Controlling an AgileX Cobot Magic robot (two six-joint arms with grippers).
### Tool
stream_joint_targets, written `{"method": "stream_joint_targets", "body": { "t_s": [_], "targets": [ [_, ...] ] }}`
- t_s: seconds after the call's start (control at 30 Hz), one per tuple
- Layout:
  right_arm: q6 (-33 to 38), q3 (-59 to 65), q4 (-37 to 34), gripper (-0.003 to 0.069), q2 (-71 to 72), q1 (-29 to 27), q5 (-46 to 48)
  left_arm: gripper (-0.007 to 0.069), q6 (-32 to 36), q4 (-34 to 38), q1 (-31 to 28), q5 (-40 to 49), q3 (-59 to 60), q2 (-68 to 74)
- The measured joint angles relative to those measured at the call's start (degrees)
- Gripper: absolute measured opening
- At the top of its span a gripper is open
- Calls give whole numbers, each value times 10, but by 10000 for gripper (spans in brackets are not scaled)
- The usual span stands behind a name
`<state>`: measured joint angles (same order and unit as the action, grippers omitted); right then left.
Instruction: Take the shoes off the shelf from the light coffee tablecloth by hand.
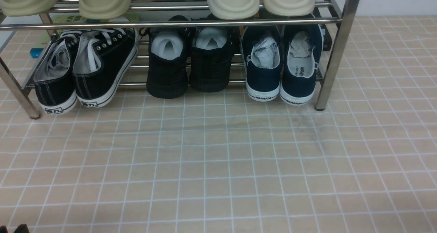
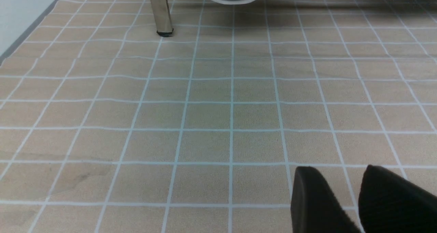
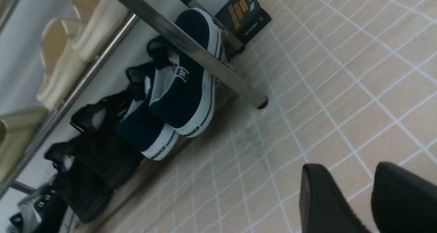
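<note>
1. Task item. The shoes (image 1: 280,69) sit on the lower tier of the shelf (image 1: 336,55), at its right end, just inside the right front post. They stand side by side and touching, heels toward the front of the shelf and projecting past the front rail. Crumpled paper fills both openings. The white heel bands read "WARRIOR". Whether the heels touch the tablecloth (image 1: 218,158) cannot be told.

2. Other items on the shelf. The black high-tops (image 1: 189,62) occupy the middle of the lower tier, just left of the shoes. The black lace-up sneakers (image 1: 85,69) occupy the left end, leaning toward the left front post. Beige slippers (image 1: 232,0) lie on the upper tier. A dark box (image 3: 244,12) stands behind the right rear post of the shelf.

3. Left gripper (image 2: 341,169). It hangs over the tablecloth in front of the left front post of the shelf, well apart from it. The fingers (image 2: 314,199) are released, with bare cloth showing between them, and they grasp nothing.

4. Right gripper (image 3: 351,166). It hangs over the tablecloth in front of the shelf near its right front post, clear of the shoes. The fingers (image 3: 324,199) are spread, with cloth visible between them, and they grasp nothing.
</note>
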<state>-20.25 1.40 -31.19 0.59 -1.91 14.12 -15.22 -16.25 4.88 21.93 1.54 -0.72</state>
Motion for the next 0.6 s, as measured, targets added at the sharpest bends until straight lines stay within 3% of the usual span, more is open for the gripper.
{"method": "stream_joint_targets", "body": {
  "t_s": [0.43, 0.6],
  "targets": [
    [6, -16, -20, 239, 0, 0, -16, 240, 0, 0, 0, 0, 0, 0],
    [65, -93, 31, 160, -20, 0, -25, 240, 0, 0, 0, 0, 0, 0]
  ]
}}
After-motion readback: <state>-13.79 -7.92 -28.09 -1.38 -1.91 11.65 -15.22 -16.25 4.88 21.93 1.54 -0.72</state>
